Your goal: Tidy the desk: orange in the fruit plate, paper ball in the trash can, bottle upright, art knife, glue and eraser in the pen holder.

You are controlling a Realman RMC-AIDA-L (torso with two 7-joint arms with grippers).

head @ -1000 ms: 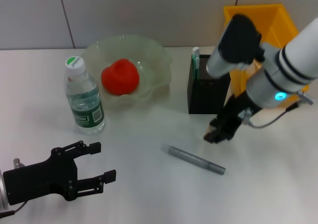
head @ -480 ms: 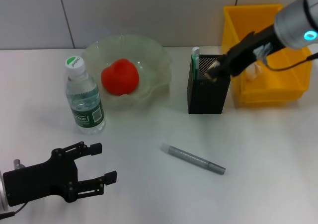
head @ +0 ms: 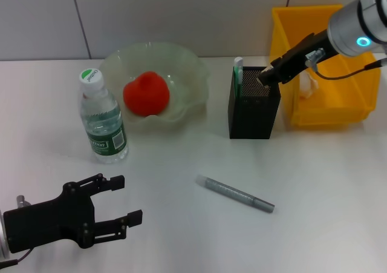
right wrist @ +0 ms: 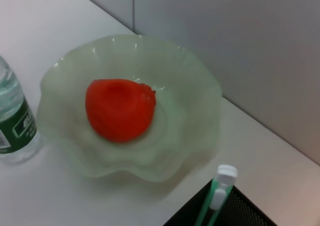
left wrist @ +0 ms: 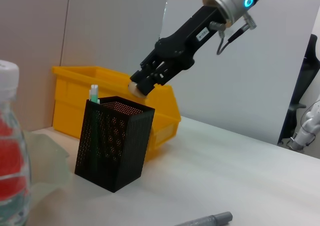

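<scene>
Now: eraser held over pen holder

Right gripper (head: 266,77) in upper right of head view, tip just above the top opening of the pen holder (head: 254,112), at its right rear corner. Left wrist view shows fingers pinched on the eraser (left wrist: 135,88), a small beige block, hanging just over the holder's rim, not yet inside. Pen holder stands upright, center-right of frame; a green-and-white stick (head: 237,76) pokes up at its left rear corner.

Trash can (head: 344,112) just right of the holder, behind the right arm; something pale inside, can't tell what.

Orange (head: 146,93) lies in the fruit plate (head: 187,67), upper center-left. Bottle (head: 101,118) upright, cap on, just left-front of the plate.

Grey pen-like stick (head: 237,194) lies flat on the desk (head: 314,188), lower center, well in front of the holder, angled diag.

Left gripper (head: 124,198) at lower left, low over desk, fingers spread apart, holding nothing; idle, well apart from bottle.
</scene>
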